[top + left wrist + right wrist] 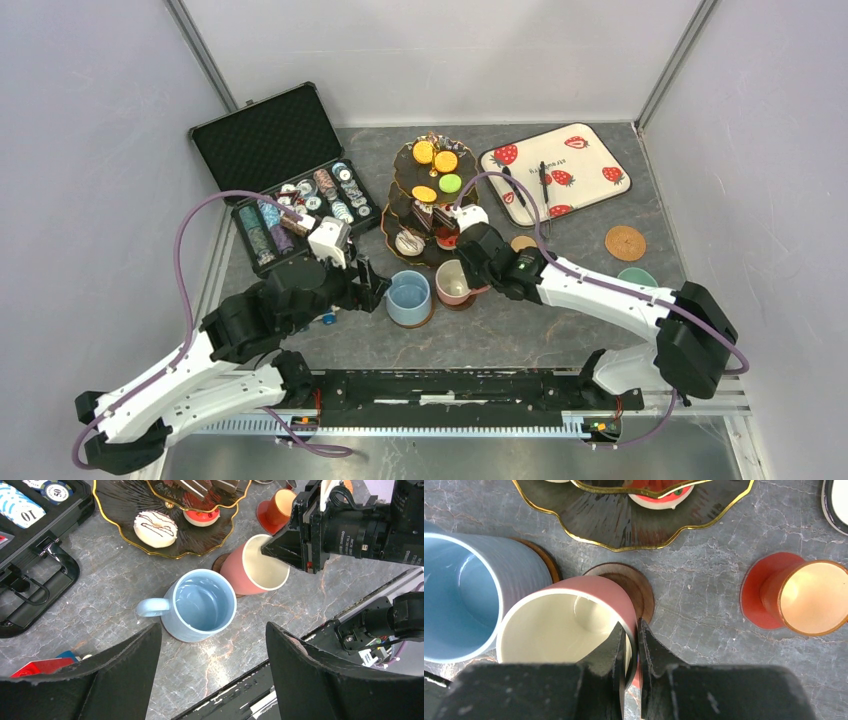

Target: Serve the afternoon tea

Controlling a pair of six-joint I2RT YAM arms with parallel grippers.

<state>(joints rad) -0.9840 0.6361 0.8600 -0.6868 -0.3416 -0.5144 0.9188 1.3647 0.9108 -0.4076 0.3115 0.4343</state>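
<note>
The blue mug [408, 297] stands upright on a coaster in front of the dark gold-rimmed stand [402, 215] that carries macarons, cake slices and a donut [155, 528]. My left gripper [372, 285] [214, 630] is open just left of the blue mug [200, 605], with nothing between its fingers. The pink mug [455, 283] [569, 625] sits over a brown coaster [636, 587], right of the blue mug [459, 595]. My right gripper [472, 272] [631, 627] is shut on the pink mug's rim, one finger inside and one outside. A small orange mug [811, 597] stands on a red coaster.
An open black case of poker chips [290, 185] lies at the back left. Behind the right arm are a strawberry-print tray [555, 165], a loose round coaster [625, 242] and a green mug [636, 277]. A red toy car [40, 666] sits under my left gripper.
</note>
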